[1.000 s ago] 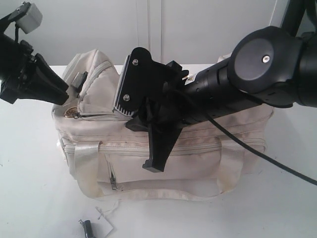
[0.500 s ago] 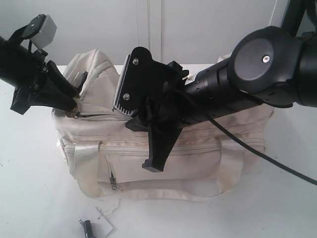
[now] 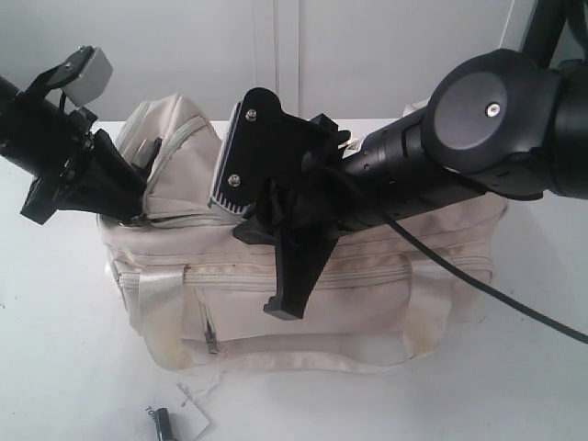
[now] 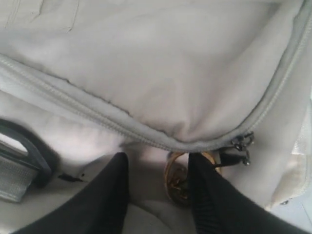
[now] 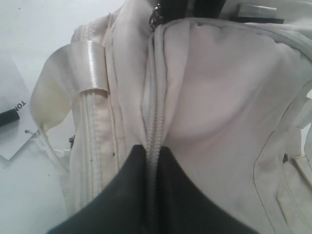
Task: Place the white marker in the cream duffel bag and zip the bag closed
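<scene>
Paper comes first: a white printed tag [image 3: 196, 418] lies on the white table [image 3: 55, 367] at the near edge, and a short dark piece [image 3: 163, 425] sits against it, cut off by the frame so you cannot tell what it is. Just behind it stands the cream duffel bag [image 3: 386, 276], long side toward you, with a shiny strap handle [image 3: 156, 308] looping down its front and a small zip pocket [image 3: 367, 317] between the strap's ends. Your right gripper [image 5: 152, 152] reaches in from the right, across the middle of the bag, and its jaws are clenched on the bag — the two dark fingers [image 5: 122, 195] meet on a raised fold of fabric that carries a zip line [image 5: 152, 97], which looks closed along the stretch you can see. Farther back, at the end of the bag on the left of the exterior view, your left gripper [image 4: 157, 163] rests its tips against the fabric under the curved zip flap [image 4: 161, 73]; its jaws stand apart, released, with a gold ring [image 4: 171, 178] between them, partly hidden behind one finger. A dark zip pull [image 4: 242, 146] hangs just beside that finger at the bend of the flap's zip. The white marker shows in no view, so you cannot tell where it lies. Pale wall panels [image 3: 367, 55] close the scene behind.
</scene>
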